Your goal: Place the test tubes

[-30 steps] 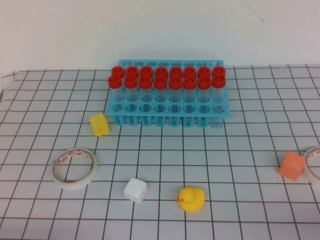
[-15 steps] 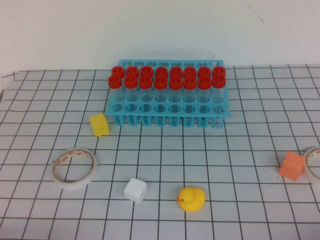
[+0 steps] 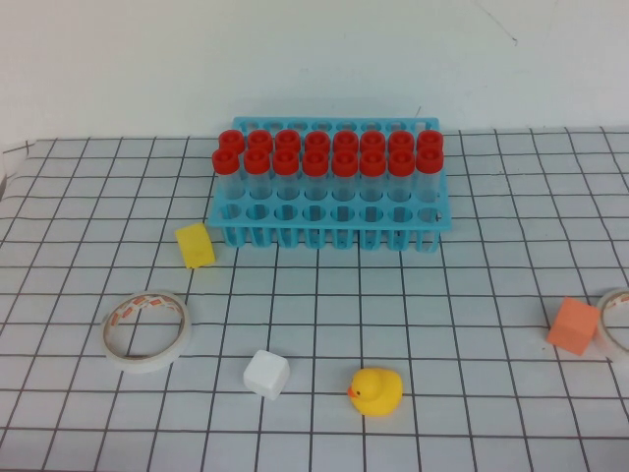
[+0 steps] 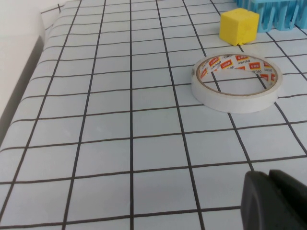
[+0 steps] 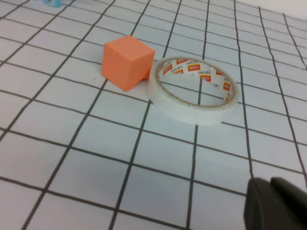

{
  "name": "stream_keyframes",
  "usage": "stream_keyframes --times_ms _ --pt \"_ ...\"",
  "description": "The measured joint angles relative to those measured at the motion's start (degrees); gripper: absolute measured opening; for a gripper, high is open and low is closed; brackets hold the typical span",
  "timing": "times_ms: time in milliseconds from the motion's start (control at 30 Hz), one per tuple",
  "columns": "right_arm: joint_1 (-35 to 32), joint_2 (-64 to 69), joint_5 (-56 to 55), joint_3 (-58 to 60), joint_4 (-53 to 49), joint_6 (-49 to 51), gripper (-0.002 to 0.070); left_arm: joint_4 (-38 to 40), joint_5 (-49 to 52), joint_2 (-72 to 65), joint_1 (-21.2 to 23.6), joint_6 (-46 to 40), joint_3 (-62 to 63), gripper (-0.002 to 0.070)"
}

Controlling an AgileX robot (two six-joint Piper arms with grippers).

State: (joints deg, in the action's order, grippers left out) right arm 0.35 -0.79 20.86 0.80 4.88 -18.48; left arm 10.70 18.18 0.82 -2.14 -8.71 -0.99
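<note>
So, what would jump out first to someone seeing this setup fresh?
The blue rack at the far centre holds two rows of red-capped test tubes; a yellow duck sits near the front. The left gripper, shut, hangs near the left tape roll; the right gripper, shut, near the right tape roll and orange cube.
</note>
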Motion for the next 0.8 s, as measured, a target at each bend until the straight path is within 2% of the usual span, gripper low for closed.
stream_keyframes --times_ms 800 --pt "0.0 0.0 -0.42 0.02 -4.88 0.09 0.0 0.0 0.0 0.0 0.0 0.0 0.0 -0.0001"
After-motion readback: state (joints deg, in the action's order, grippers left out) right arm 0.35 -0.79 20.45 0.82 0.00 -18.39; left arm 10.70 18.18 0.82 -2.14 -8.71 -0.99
